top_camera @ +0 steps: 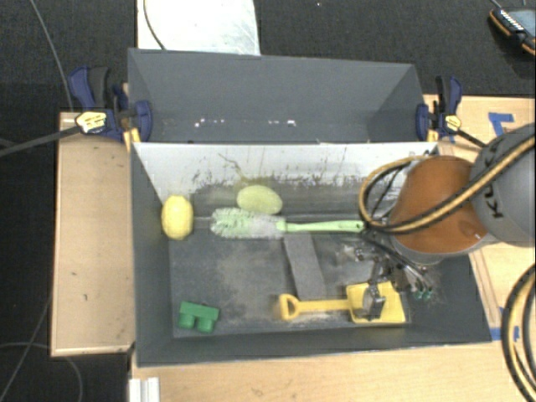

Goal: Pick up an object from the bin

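My gripper [375,295] is low at the bin's front right, directly over the wide end of a yellow toy shovel [322,306]. The shovel lies flat along the front wall, its handle pointing left. The gripper's dark parts cover some of that wide yellow end. A green bottle brush [285,224] with white bristles lies across the middle, its handle running right toward the gripper. Between brush and shovel lies a flat grey strip [303,266].
A yellow lemon-shaped thing [177,216] sits at the back left, a pale green oval [259,198] against the back wall, and a green block [198,316] in the front left corner. The arm's orange cover and cables hang over the bin's right side.
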`<state>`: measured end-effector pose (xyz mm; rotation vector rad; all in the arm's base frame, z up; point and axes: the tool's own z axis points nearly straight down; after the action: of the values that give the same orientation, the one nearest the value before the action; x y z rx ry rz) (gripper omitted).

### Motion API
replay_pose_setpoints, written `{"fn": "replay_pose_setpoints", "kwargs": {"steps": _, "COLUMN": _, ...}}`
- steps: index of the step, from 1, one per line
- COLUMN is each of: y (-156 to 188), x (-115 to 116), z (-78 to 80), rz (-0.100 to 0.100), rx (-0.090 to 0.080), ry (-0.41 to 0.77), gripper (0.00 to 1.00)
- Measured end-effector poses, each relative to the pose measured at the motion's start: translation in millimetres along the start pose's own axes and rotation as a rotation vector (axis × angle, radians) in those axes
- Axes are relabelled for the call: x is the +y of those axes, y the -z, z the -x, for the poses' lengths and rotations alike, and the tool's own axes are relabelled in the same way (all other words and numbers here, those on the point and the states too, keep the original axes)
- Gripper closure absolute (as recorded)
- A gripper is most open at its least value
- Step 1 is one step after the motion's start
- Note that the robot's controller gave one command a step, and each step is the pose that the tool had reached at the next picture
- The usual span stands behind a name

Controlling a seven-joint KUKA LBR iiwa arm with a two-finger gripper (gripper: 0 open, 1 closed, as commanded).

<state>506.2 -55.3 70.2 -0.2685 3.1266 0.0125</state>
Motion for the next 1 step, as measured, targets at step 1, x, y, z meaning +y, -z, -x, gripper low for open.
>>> {"fn": "replay_pose_setpoints", "kwargs": {"steps": 1, "y": 0.5, "x": 17.0, "z": -25.2, "rz": -0.010, "rx": -0.011, "ry": 0.147, "gripper": 1.00}}
